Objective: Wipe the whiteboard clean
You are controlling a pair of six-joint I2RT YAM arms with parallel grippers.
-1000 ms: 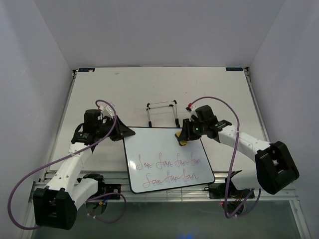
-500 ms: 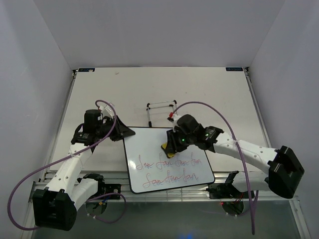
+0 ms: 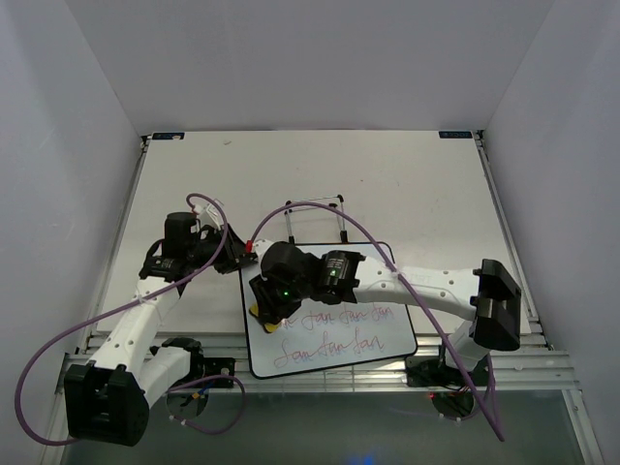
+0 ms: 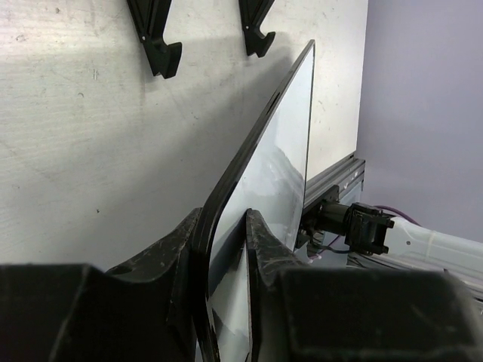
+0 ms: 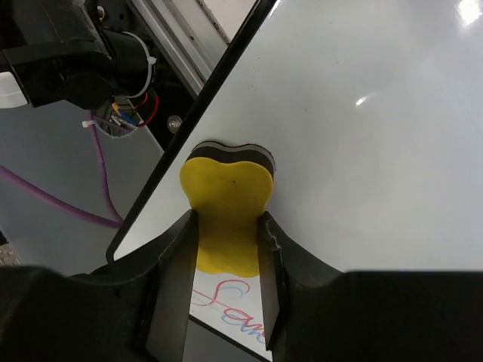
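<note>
White and rimmed in thin black, the whiteboard (image 3: 397,339) lay in the overhead view at the near middle of the table (image 3: 426,184), between the two arms, with two lines of red cursive scribble (image 3: 334,331) across its near half. The left gripper (image 3: 238,259) was at the board's far left corner. The right arm reached across the board, so that the right gripper (image 3: 262,308) was by the board's left edge with a yellow eraser (image 3: 256,312) beneath it. A thin wire easel stand (image 3: 291,218) stood just beyond the board's far edge. In the left wrist view the whiteboard (image 4: 283,143) appeared almost edge-on, and the left gripper (image 4: 223,226) had its jaws pinched on the black rim, one finger on each face. In the right wrist view the right gripper (image 5: 225,256) had its jaws clamped on the sides of the yellow eraser (image 5: 226,204). The eraser's end was pressed to the whiteboard (image 5: 362,113) just inside the rim, with the start of the red scribble (image 5: 226,298) showing below it.
</note>
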